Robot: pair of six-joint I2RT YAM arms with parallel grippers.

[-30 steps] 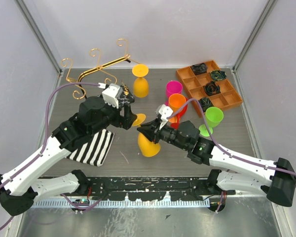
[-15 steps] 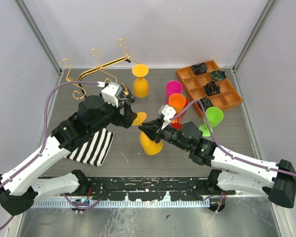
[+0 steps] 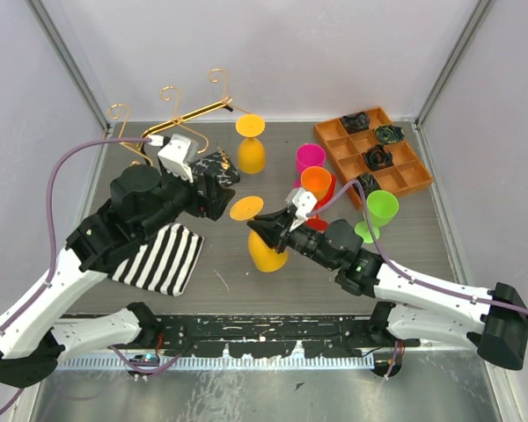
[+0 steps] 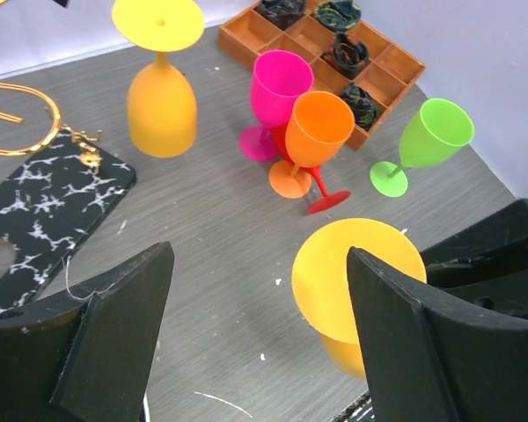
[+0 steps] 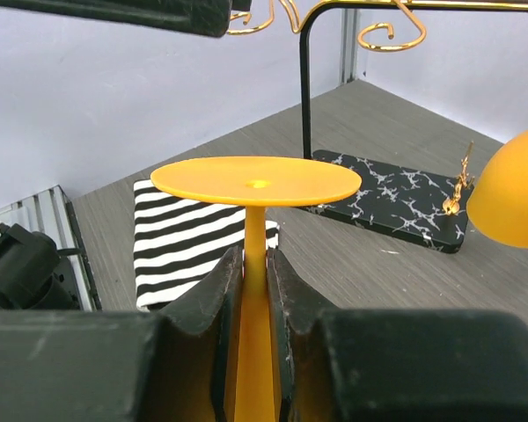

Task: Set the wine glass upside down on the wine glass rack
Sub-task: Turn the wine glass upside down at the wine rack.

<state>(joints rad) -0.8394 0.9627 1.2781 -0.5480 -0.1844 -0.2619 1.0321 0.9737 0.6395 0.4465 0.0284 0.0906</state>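
My right gripper (image 3: 266,227) is shut on the stem of a yellow-orange wine glass (image 3: 264,253), held upside down with its round foot (image 3: 245,208) up; the stem shows between my fingers in the right wrist view (image 5: 256,264). The same glass shows in the left wrist view (image 4: 359,272). My left gripper (image 3: 222,180) is open and empty, just left of the glass's foot. The gold rack (image 3: 178,123) stands at the back left on its black-and-white marbled base (image 4: 44,215). A second yellow-orange glass (image 3: 251,145) hangs upside down at the rack's right end.
Pink (image 3: 310,160), orange (image 3: 316,183) and green (image 3: 381,209) glasses and a red one stand right of centre. An orange compartment tray (image 3: 374,151) holds dark items at the back right. A black-and-white striped cloth (image 3: 163,258) lies under the left arm.
My left gripper is still open and has pulled back left and away. My right gripper still holds the glass by its stem, nearly in place.
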